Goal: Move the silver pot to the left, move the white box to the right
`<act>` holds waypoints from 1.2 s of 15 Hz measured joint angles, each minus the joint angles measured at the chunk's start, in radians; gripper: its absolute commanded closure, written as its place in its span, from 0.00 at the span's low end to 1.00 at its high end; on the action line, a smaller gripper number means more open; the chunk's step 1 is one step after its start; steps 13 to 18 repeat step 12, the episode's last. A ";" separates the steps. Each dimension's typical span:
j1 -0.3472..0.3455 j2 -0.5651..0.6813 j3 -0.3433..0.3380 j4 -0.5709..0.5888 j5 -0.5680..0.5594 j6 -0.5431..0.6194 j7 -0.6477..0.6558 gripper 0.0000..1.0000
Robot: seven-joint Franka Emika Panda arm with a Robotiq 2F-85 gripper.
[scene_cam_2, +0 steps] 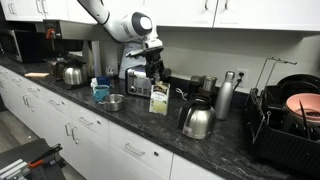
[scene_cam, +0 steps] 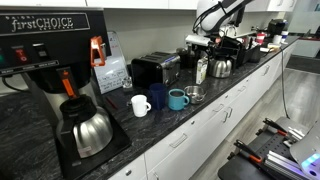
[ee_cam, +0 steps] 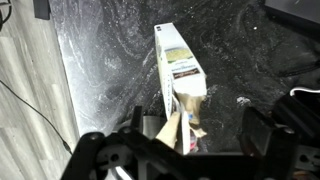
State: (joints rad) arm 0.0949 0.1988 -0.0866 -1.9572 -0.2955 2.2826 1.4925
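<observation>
The silver pot [scene_cam: 193,94] is low, round and shiny, and stands on the dark counter beside the mugs; it also shows in an exterior view [scene_cam_2: 114,101]. The white box [scene_cam_2: 158,98] stands upright on the counter with a printed face, to the right of the pot there. From the other side it shows as a pale upright shape [scene_cam: 202,70]. In the wrist view the box [ee_cam: 178,60] lies below the jaws, nearer the left finger. My gripper [scene_cam_2: 153,74] hangs just above the box, open and holding nothing [ee_cam: 200,122].
A toaster [scene_cam_2: 135,78] stands behind the box and a rounded steel kettle [scene_cam_2: 73,74] further along. A blue mug [scene_cam: 177,99] and a white mug [scene_cam: 140,104] sit near the pot. A steel carafe [scene_cam_2: 197,121], a flask [scene_cam_2: 225,97] and a dish rack [scene_cam_2: 290,120] stand beyond the box.
</observation>
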 measured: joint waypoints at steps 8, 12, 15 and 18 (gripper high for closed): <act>-0.002 -0.140 0.048 -0.083 0.134 -0.004 -0.213 0.00; -0.002 -0.132 0.048 -0.082 0.134 -0.003 -0.212 0.00; -0.002 -0.132 0.048 -0.082 0.134 -0.003 -0.212 0.00; -0.002 -0.132 0.048 -0.082 0.134 -0.003 -0.212 0.00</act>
